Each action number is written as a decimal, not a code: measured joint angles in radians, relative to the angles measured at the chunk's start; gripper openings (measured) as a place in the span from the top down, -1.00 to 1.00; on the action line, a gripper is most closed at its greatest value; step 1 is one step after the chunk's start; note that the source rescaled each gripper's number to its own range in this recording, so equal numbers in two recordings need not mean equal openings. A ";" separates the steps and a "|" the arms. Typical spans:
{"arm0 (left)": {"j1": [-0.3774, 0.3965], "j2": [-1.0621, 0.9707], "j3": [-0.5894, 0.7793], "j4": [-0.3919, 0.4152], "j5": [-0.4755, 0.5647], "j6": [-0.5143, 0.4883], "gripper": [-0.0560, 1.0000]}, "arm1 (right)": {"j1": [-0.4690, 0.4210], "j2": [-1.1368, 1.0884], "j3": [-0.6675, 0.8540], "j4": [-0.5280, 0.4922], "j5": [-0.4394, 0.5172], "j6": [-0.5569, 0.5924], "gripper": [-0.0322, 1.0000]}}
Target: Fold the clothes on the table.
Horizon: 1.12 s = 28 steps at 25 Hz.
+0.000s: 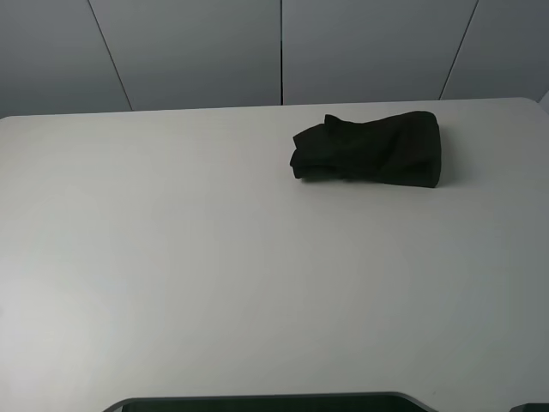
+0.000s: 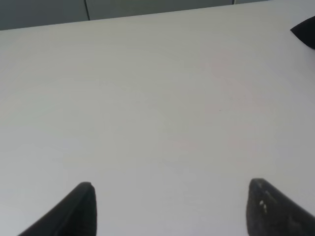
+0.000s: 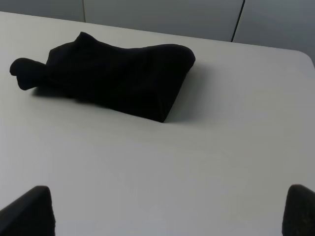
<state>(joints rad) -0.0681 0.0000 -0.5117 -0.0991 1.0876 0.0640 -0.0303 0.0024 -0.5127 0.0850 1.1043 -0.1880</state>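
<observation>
The black T-shirt (image 1: 371, 149) lies bunched in a loose folded bundle on the white table (image 1: 214, 275), at the far right. Its print is hidden. It also shows in the right wrist view (image 3: 113, 78), and one corner of it shows in the left wrist view (image 2: 306, 30). My left gripper (image 2: 170, 206) is open and empty over bare table, well apart from the shirt. My right gripper (image 3: 170, 211) is open and empty, short of the shirt with bare table between. Neither gripper shows in the exterior high view.
Grey wall panels (image 1: 274, 51) stand behind the table's far edge. A dark edge (image 1: 266, 402) runs along the bottom of the exterior high view. The table's rounded far right corner (image 3: 302, 56) lies beyond the shirt.
</observation>
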 joint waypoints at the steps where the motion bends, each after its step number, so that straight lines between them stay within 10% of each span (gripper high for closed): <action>1: 0.000 0.000 0.000 0.000 0.000 0.000 -0.66 | 0.000 0.000 0.000 0.000 0.000 0.000 -1.00; 28: 0.000 0.000 0.000 0.002 0.000 0.000 -0.66 | 0.000 0.000 0.000 -0.004 -0.002 0.008 -1.00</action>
<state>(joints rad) -0.0681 0.0000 -0.5117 -0.0973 1.0876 0.0640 -0.0303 0.0024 -0.5127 0.0812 1.1020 -0.1798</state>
